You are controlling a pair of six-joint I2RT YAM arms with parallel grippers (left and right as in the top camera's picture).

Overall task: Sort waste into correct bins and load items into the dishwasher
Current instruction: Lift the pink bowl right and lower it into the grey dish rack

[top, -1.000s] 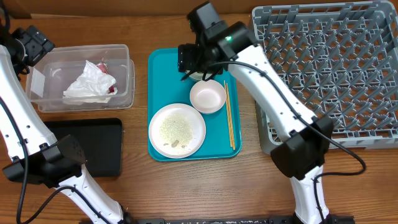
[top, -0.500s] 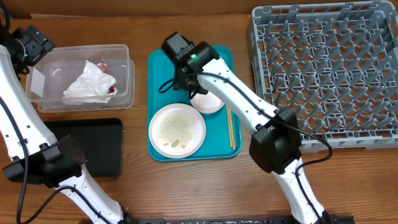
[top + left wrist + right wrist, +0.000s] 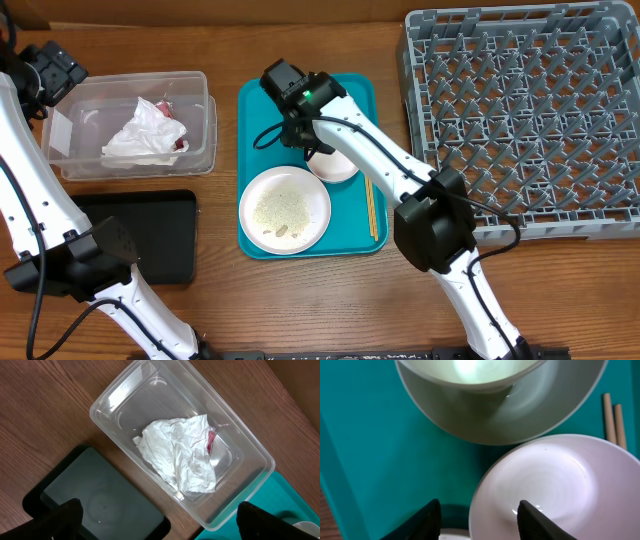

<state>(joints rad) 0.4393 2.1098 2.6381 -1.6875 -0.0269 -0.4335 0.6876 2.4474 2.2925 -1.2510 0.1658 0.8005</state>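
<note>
while its arm [image 3: 372,150] blocks the overhead view, the wrist camera shows the right gripper [image 3: 477,520] parted astride a pale bowl [image 3: 555,485], seemingly unclamped; left gripper [image 3: 162,519] gapes empty.

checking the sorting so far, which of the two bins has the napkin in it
The clear plastic tub: the crumpled white napkin lies inside it. The shallow black tray next to it holds no napkin.
</note>
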